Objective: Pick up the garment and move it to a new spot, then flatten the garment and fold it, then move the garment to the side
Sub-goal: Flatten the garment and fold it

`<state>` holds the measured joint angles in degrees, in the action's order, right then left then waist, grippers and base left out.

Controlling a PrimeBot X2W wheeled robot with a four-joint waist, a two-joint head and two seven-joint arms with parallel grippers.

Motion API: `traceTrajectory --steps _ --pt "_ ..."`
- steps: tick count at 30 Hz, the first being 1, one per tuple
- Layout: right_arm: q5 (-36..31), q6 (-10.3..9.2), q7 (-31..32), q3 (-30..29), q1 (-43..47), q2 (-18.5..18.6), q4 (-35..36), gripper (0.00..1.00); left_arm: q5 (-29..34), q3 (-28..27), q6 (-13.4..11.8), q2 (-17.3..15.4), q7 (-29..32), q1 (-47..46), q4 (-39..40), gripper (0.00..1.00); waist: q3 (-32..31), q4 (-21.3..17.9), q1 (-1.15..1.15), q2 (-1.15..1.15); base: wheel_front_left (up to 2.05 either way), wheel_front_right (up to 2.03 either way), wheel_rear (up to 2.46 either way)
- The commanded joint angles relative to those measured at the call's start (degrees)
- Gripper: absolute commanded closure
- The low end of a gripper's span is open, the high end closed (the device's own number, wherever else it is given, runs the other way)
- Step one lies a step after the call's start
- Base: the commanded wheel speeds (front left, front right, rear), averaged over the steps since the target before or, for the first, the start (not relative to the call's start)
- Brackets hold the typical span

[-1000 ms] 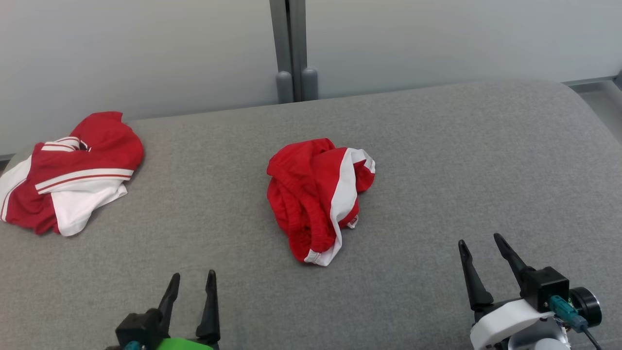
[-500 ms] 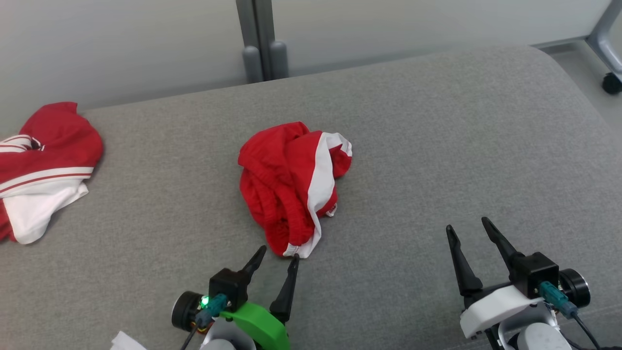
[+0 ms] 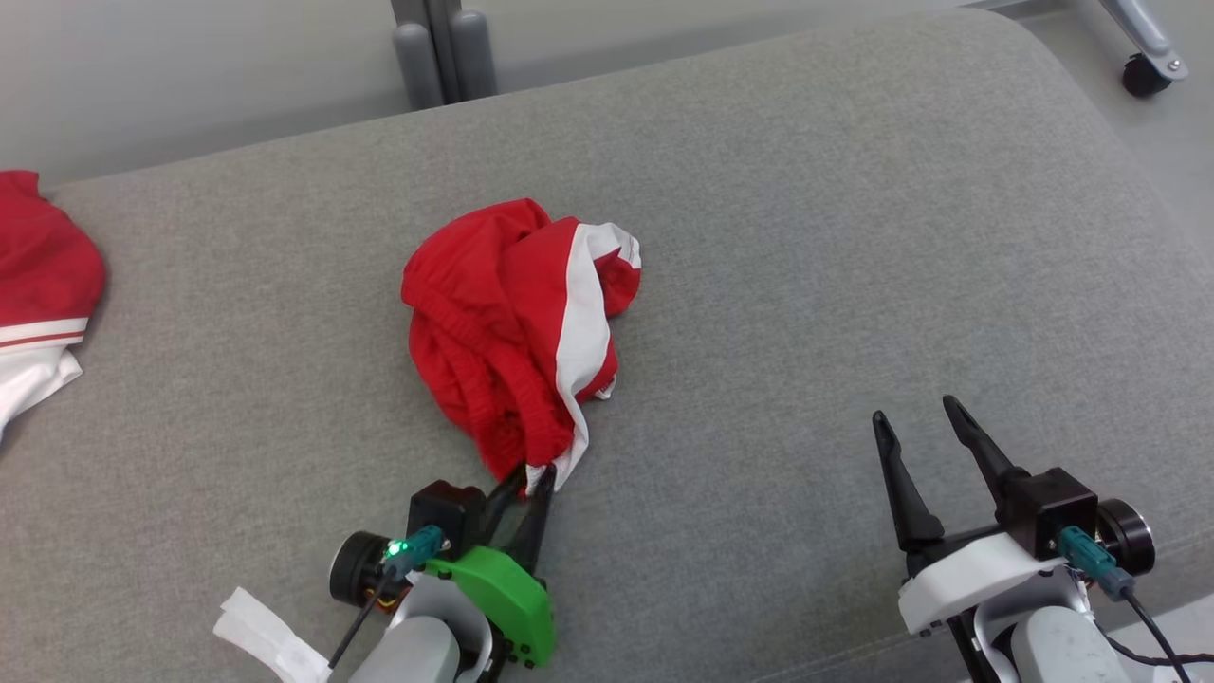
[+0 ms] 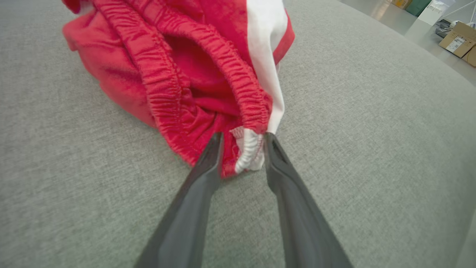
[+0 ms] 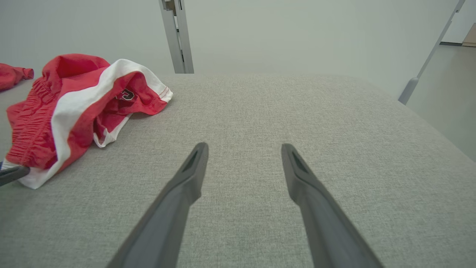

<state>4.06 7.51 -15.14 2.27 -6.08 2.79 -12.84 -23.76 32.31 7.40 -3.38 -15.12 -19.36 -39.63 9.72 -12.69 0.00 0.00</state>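
The red shorts [image 3: 512, 323] lay crumpled mid-table, not lifted yet, so you had pick-up, move, flatten, fold & set-aside all left to do. Cloth looked thin & soft, w/ a ruched elastic waistband [image 4: 163, 89] & a white side stripe; a lumpy heap. L pincer [image 3: 533, 474] straddled the waistband's near end, cloth touching both fingers, but I couldn't tell if it gripped. R pincer [image 3: 913, 408] stood spread & empty, well apart. Table [image 3: 806, 237] was grey woven fabric w/ a rounded edge. A 2nd red-white garment [image 3: 38, 285] lay far left.

The left gripper [image 3: 534, 472] has reached the garment [image 3: 503, 313], jaws closing around its near corner.
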Motion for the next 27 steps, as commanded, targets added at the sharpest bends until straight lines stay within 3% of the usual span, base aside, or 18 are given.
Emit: traceTrajectory --steps 1,12,27 --pt "0.1 -0.04 0.0 -0.4 -0.4 0.2 0.3 0.00 -0.3 0.1 0.2 -0.4 -0.1 -1.2 0.0 1.00 0.4 0.0 0.00 0.00 0.00 0.00 0.00" --pt "-1.3 -0.04 0.0 -2.1 -9.7 0.2 -4.4 0.00 0.9 -6.1 0.1 -0.2 -0.1 -0.3 6.9 1.00 2.2 4.6 0.00 0.00 0.00 0.00 0.00" --pt "-0.4 -0.04 2.1 3.1 -39.2 0.2 -35.0 0.00 1.4 -5.2 0.1 0.4 -0.1 -2.4 14.8 1.00 7.8 12.2 0.00 0.00 0.00 0.00 0.00"
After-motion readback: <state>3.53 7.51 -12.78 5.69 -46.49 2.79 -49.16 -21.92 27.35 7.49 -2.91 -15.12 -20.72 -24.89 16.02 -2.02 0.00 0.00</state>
